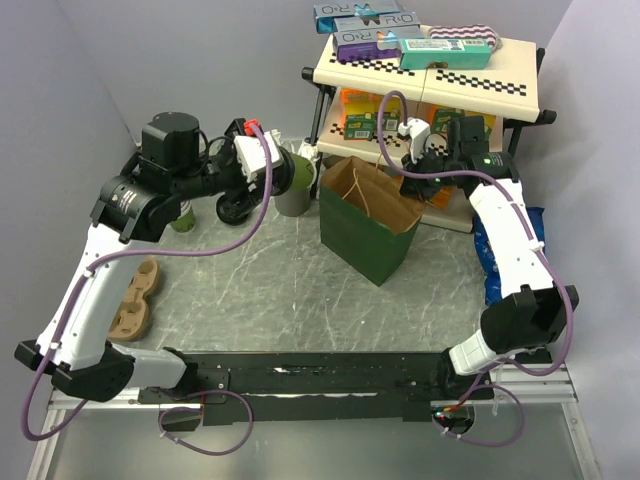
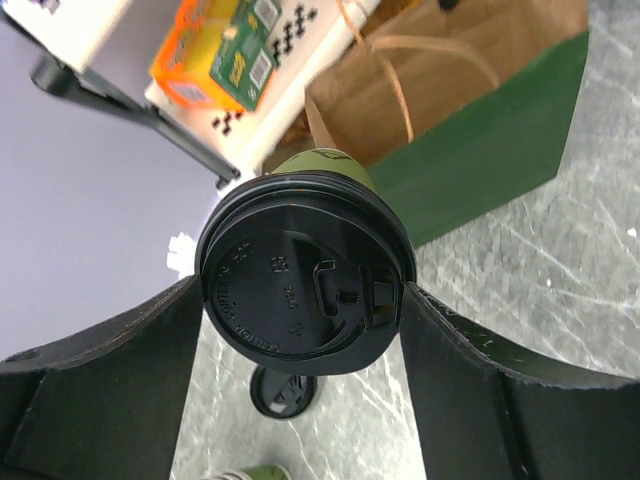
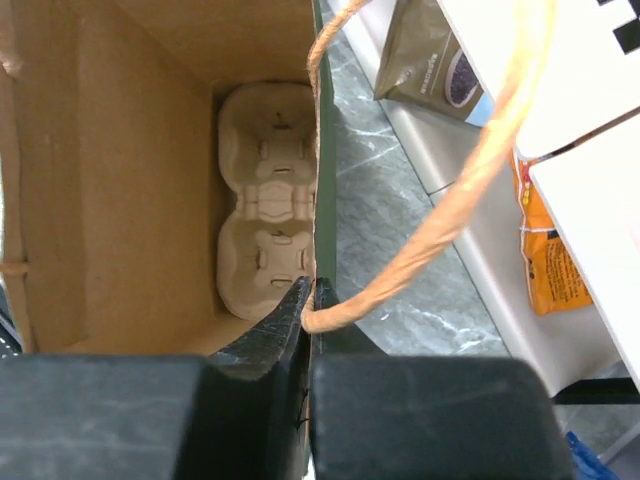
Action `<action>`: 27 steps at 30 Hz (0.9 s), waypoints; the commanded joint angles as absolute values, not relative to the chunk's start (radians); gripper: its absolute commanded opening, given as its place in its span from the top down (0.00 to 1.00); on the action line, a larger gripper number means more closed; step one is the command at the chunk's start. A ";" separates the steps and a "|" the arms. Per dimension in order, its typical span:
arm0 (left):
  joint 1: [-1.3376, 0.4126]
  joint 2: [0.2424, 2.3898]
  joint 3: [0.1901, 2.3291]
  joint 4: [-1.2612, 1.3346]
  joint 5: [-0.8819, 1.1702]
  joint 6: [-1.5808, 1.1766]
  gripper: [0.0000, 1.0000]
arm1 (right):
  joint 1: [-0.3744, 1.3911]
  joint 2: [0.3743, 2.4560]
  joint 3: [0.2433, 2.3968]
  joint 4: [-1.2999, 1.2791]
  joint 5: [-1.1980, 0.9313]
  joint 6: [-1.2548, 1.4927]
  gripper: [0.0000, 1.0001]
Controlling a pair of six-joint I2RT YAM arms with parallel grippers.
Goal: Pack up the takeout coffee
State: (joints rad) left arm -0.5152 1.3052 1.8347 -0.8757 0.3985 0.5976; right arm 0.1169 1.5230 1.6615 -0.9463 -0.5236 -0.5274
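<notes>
Top view, coffee: I have the takeout coffee (image 1: 298,172) clamped in the left gripper (image 1: 284,172). It sits just left of the paper bag (image 1: 365,235), near the level of the bag's mouth.
Top view, bag: It stands upright and open on the bench (image 1: 260,270). My right gripper (image 1: 420,187) is at its far right rim.
Top view, other: A cardboard cup carrier (image 1: 135,300) lies on the bench, well off to the left.
Left wrist, grip: Both fingers (image 2: 120,390) touch the rim of the black lid (image 2: 300,300), one on each side. The bag shows beyond the cup. I cannot tell for sure how the cup is tilted.
Right wrist, grip: The gripper is pinched closed on the bag's rim, right beside the twine handle (image 3: 450,200).
Right wrist, inside the bag: A pulp tray (image 3: 265,200) lies on the bottom with both wells bare, and no cup is in there.
Progress: As I read it, the coffee is picked up and the bag is steadied. I have yet to carry the cup over the mouth, lower it in and let go.
</notes>
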 commanded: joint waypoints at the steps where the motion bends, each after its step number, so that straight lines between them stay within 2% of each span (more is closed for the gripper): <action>1: -0.541 1.318 1.901 -0.789 0.414 0.568 0.99 | 0.135 1.459 1.667 -0.939 -0.575 -0.577 1.00; 10: -0.641 1.243 1.746 -0.644 0.394 0.561 0.99 | 0.380 1.263 1.503 -0.890 -0.451 -0.692 1.00; 20: -0.738 1.134 1.556 -0.635 0.417 0.517 0.99 | 0.396 1.224 1.454 -0.914 -0.465 -0.664 1.00; 27: -0.798 1.141 1.560 -0.669 0.420 0.566 0.99 | 0.397 1.229 1.469 -0.914 -0.468 -0.660 1.00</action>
